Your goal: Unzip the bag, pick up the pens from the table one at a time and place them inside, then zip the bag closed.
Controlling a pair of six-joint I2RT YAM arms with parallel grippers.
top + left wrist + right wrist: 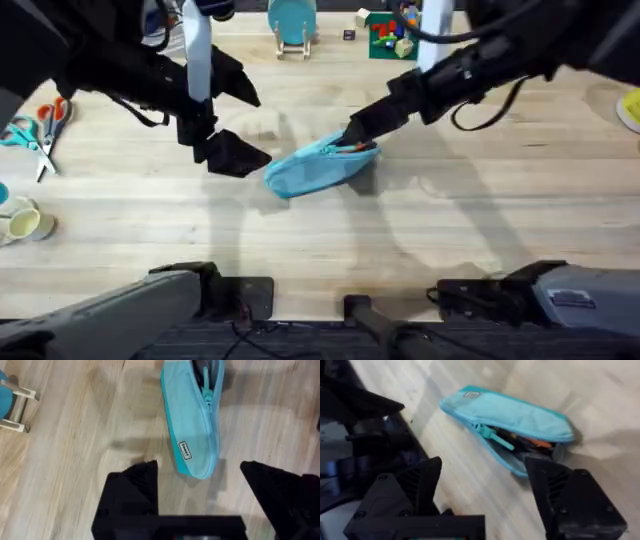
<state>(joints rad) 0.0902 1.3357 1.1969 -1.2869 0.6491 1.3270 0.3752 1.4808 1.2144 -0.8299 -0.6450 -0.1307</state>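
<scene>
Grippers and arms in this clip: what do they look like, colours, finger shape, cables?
Both arms are black. The left gripper has two broad, flat, matte black fingers with angular tips. The right gripper has black fingers with ribbed inner faces and small screw heads. A dark cable loops beside the right arm, and grey base housings sit at the near table edge.

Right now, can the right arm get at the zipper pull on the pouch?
Probably yes. The right gripper is open and sits at the pouch's open end, with the zipper pull exposed on top and nothing lying between. The left gripper, open, is near the closed end, clear of that path.
</scene>
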